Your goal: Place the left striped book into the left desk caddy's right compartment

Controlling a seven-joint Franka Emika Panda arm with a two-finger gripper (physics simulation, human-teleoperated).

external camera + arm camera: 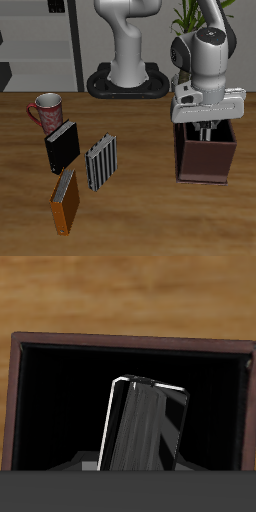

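Observation:
The left desk caddy (205,165) is a tall maroon-brown box standing on the table below my wrist. My gripper (206,128) reaches down into its open top and is shut on the left striped book (145,426). In the wrist view the dark striped book hangs slightly tilted inside one wide dark-walled compartment (55,406), framed by the caddy's maroon rim (130,341). The book's lower end is inside the caddy, and I cannot tell whether it touches the floor. In the exterior view the caddy walls hide only the book's lower part.
A second striped book (100,163) stands mid-table. A black book (62,147) and an orange book (66,200) are beside it. A red mug (46,110) is farther back. The robot's base (128,82) is at the table's back.

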